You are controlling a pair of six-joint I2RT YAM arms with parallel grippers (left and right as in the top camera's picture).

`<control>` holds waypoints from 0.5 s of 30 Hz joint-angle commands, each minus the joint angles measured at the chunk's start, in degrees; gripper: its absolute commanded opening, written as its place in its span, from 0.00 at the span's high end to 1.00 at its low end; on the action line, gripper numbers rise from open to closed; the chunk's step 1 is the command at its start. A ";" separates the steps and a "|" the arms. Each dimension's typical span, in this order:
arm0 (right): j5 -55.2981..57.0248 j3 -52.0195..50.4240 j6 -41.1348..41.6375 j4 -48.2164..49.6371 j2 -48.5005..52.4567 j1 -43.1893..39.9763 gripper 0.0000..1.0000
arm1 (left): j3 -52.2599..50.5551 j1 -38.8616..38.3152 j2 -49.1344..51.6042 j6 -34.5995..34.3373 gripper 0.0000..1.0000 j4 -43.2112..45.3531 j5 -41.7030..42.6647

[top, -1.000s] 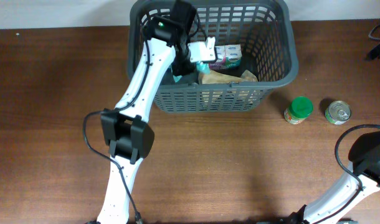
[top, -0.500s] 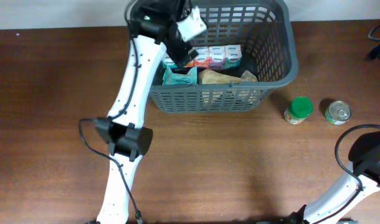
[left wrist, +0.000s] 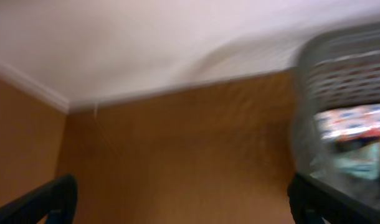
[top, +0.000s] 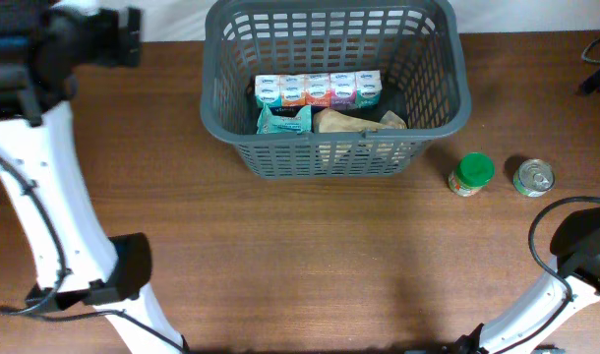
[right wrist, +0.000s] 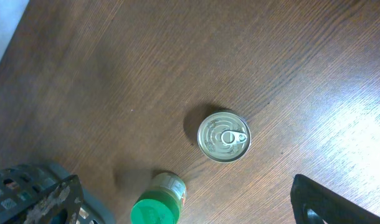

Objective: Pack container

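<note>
The container (top: pixel 433 123), a dark grey slotted basket, stands at the back middle of the table. Inside lie a row of small cartons (top: pixel 318 89), a teal packet (top: pixel 283 120) and a tan bag (top: pixel 351 122). My left gripper (left wrist: pixel 190 208) is open and empty over bare table left of the container (left wrist: pixel 346 106); that view is blurred. In the overhead view it is at the far left back (top: pixel 118 37). My right gripper (right wrist: pixel 190 208) is open above a green-lidded jar (right wrist: pixel 156 208) and a tin can (right wrist: pixel 223 137), touching neither.
The jar (top: pixel 471 174) and the can (top: pixel 533 177) stand side by side on the brown wooden table right of the container. A white wall runs along the table's back edge (left wrist: pixel 177 43). The right arm's elbow (top: pixel 585 241) sits at the right edge.
My left gripper has opened, and the left arm has swung out of the container to the far left. The carton row now shows whole. The right arm has not moved.
</note>
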 commanded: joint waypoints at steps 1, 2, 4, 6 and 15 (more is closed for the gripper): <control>0.50 0.09 0.35 -0.02 0.17 -0.04 0.01 | -10.23 7.82 0.98 -7.17 0.01 -1.90 3.50; 0.48 0.09 0.35 0.00 0.17 -0.04 0.01 | -12.24 8.76 0.98 -7.17 0.01 -1.86 3.50; 0.50 0.09 0.33 -0.02 0.17 -0.04 0.01 | -17.27 10.75 0.98 -7.17 0.01 -1.16 3.52; 0.50 0.09 0.33 -0.02 0.17 -0.04 0.01 | -21.16 12.11 0.98 -7.17 0.01 -0.61 3.54; 0.44 0.09 0.35 3.78 0.17 -0.04 0.01 | -31.87 13.46 0.98 -7.17 0.01 -0.63 3.54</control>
